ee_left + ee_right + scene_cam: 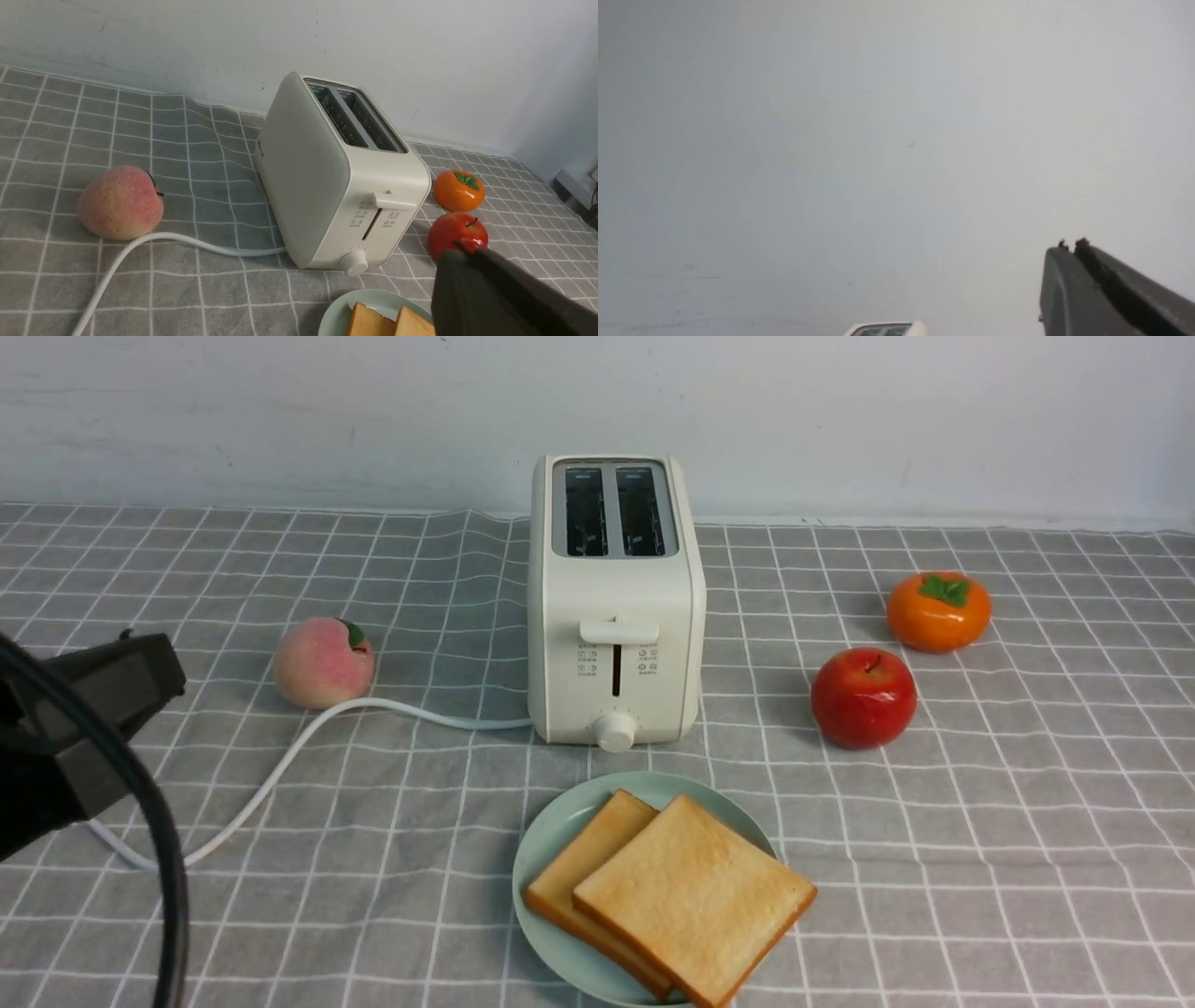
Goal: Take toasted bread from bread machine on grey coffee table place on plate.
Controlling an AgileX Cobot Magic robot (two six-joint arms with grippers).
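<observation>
Placement apparently done: square golden-tan toast slices (695, 896) rest on round mint-green plate (546, 845); left fingers (462, 289) and right fingers (1064, 294), pressed together empty, should retract.

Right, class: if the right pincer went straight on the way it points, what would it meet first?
Probably only the pale wall. The shut right pincer aims above the bread machine, whose top just shows at the picture's edge; nothing else lies ahead, though depth is unclear.
</observation>
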